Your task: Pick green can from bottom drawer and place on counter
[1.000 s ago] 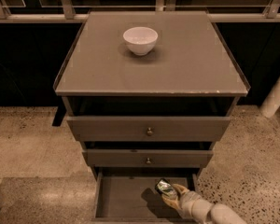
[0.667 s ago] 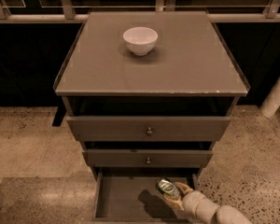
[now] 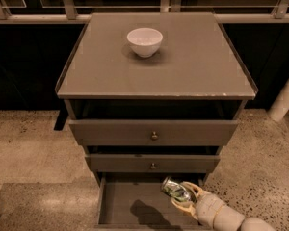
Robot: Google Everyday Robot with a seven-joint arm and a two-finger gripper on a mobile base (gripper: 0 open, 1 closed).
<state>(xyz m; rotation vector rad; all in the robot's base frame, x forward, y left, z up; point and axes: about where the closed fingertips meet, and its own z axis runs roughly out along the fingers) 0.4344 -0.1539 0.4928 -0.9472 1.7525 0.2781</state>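
The green can (image 3: pixel 174 189) is a small shiny green-and-silver can, tilted on its side above the open bottom drawer (image 3: pixel 120 206). My gripper (image 3: pixel 184 197) comes in from the lower right, and its pale fingers (image 3: pixel 193 188) are shut on the can, holding it over the right part of the drawer. A shadow of the can and gripper lies on the drawer floor. The counter (image 3: pixel 192 66) is the broad grey cabinet top above, with a chipped front edge.
A white bowl (image 3: pixel 144 42) stands on the counter near its back middle. Two drawers with small round knobs (image 3: pixel 154 135) sit above the bottom drawer. A railing runs behind the cabinet. A white post (image 3: pixel 285 97) stands at the right. Speckled floor surrounds the cabinet.
The gripper and the can have risen a good way and shifted a little right above the drawer floor. The grip on the can is unchanged.
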